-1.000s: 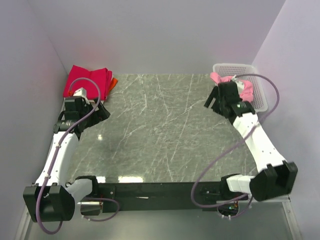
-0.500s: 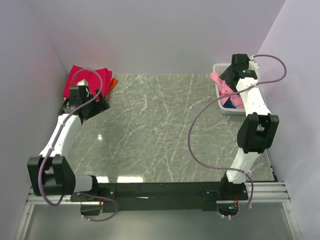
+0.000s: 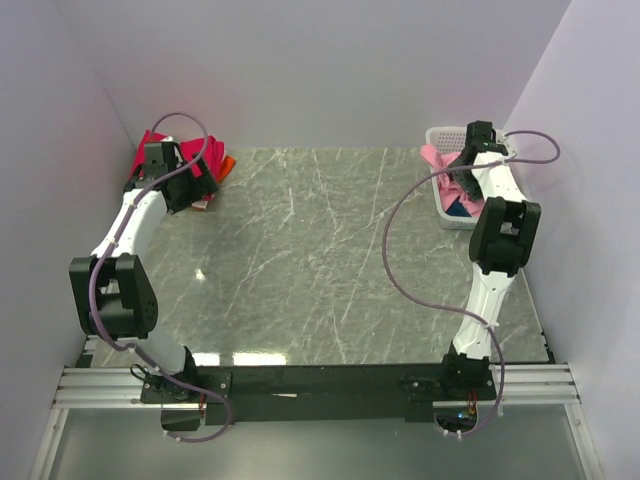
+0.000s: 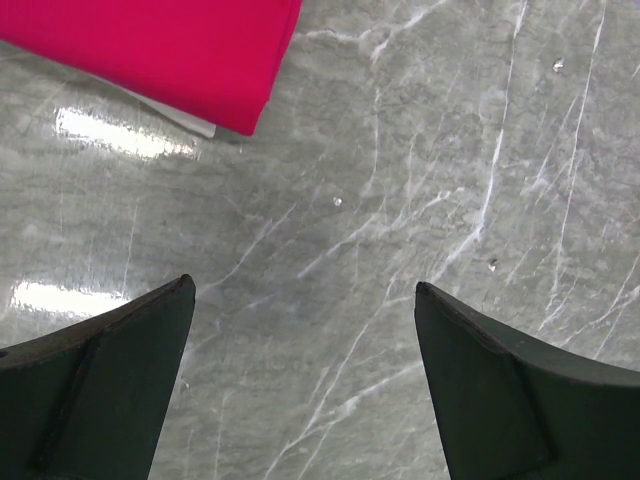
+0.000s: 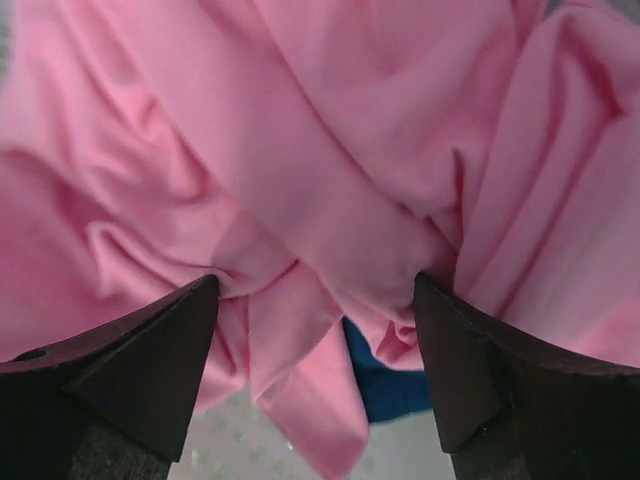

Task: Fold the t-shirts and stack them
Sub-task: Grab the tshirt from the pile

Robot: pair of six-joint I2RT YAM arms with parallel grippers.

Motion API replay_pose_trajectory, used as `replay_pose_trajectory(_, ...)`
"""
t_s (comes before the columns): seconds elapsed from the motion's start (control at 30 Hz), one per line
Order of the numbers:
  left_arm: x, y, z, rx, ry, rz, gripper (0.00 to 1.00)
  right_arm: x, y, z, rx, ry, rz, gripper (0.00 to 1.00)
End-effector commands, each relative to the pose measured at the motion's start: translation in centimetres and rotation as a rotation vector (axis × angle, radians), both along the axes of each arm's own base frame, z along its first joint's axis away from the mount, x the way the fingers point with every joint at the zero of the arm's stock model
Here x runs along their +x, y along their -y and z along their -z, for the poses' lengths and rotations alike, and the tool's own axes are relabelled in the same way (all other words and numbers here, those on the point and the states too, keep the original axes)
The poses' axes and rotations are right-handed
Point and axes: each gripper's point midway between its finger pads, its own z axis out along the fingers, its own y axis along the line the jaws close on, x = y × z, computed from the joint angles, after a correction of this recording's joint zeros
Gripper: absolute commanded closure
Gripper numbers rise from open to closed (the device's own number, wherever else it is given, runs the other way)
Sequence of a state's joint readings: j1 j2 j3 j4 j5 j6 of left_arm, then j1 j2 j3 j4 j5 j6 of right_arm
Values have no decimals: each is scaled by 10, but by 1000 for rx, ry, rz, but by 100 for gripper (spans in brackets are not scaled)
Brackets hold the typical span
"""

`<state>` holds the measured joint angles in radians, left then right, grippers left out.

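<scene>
A folded magenta-red t-shirt (image 3: 190, 152) lies at the back left corner, with an orange one (image 3: 228, 163) peeking out beside it. My left gripper (image 3: 185, 190) hangs open just in front of that stack. In the left wrist view its jaws (image 4: 303, 290) span bare marble, and the magenta-red shirt's edge (image 4: 150, 50) lies beyond them. A crumpled light pink t-shirt (image 5: 330, 150) fills the basket (image 3: 500, 135) at the back right. My right gripper (image 5: 315, 285) is open, its tips set either side of a pink fold. A dark blue shirt (image 5: 400, 385) shows underneath.
The white mesh basket's floor (image 5: 200, 455) shows below the pink cloth. Purple walls close in on the left, back and right. The grey marble tabletop (image 3: 320, 250) stretches between the two arms. A cable loops off each arm.
My left arm has swung back towards the magenta-red stack. My right gripper has come over the basket and dropped down onto the pink shirt. Both stayed open.
</scene>
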<state>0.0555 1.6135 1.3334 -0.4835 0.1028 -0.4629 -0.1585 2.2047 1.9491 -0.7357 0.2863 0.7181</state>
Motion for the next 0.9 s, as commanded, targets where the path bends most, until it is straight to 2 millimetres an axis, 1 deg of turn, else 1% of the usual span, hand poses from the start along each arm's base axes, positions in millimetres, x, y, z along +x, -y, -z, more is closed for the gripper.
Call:
replay_pose_trajectory(0.0,12,-3,-21,8,46,30,4,12,11,-3,-8,17,36,16)
replay_pose_trajectory(0.03,14,-4,-20,10,42,34,3,13,13,-2,-13,13,40,17)
replay_pose_trajectory(0.07,14,-6,-20,7,41,34,4,16,14,1,-14,6,43,21)
replay_pose_trajectory(0.13,15,-8,-18,6,35,37,4,18,15,0,-14,11,46,32)
replay_pose_trajectory(0.17,15,-11,-18,6,36,33,4,18,14,-5,-11,25,52,39)
replay_pose_trajectory(0.2,14,-11,-14,0,29,34,4,17,15,-9,-13,34,59,49)
replay_pose_trajectory(0.23,15,-11,-12,-5,31,33,4,16,15,-11,-12,42,62,51)
replay_pose_trajectory(0.27,15,-12,-10,-11,31,28,4,14,15,-20,-15,64,71,56)
replay_pose_trajectory(0.33,15,-8,-4,-40,24,38,4,11,15,-31,-21,90,73,63)
replay_pose_trajectory(0.37,16,-6,-4,-51,26,42,4,8,16,-39,-31,110,71,69)
replay_pose_trajectory(0.43,16,-2,0,-80,19,50,5,4,15,-46,-38,124,64,76)
replay_pose_trajectory(0.47,17,-1,0,-86,21,52,5,2,16,-54,-49,133,55,88)
replay_pose_trajectory(0.53,21,1,-4,-97,31,60,5,-1,16,-64,-61,142,54,99)
replay_pose_trajectory(0.57,23,1,-6,-95,37,62,5,-2,17,-74,-72,154,53,100)
replay_pose_trajectory(0.6,26,1,-11,-92,48,63,5,-3,17,-79,-79,164,50,100)
replay_pose_trajectory(0.63,28,0,-12,-87,50,68,5,-3,16,-85,-82,178,46,100)
replay_pose_trajectory(0.67,29,-1,-13,-79,52,69,5,-4,15,-99,-91,207,44,100)
replay_pose_trajectory(0.7,31,-2,-18,-75,57,72,5,-4,15,-108,-103,226,49,100)
replay_pose_trajectory(0.73,31,-4,-18,-69,55,71,5,-4,9,-117,-109,242,41,100)
replay_pose_trajectory(0.77,31,-6,-20,-63,56,66,5,-6,6,-139,-125,290,37,100)
replay_pose_trajectory(0.8,29,-7,-19,-63,56,61,5,-7,2,-153,-141,319,31,100)
replay_pose_trajectory(0.83,28,-8,-24,-68,68,55,5,-9,-5,-179,-166,375,25,100)
replay_pose_trajectory(0.87,26,-7,-26,-75,77,56,5,-11,-8,-192,-192,396,17,100)
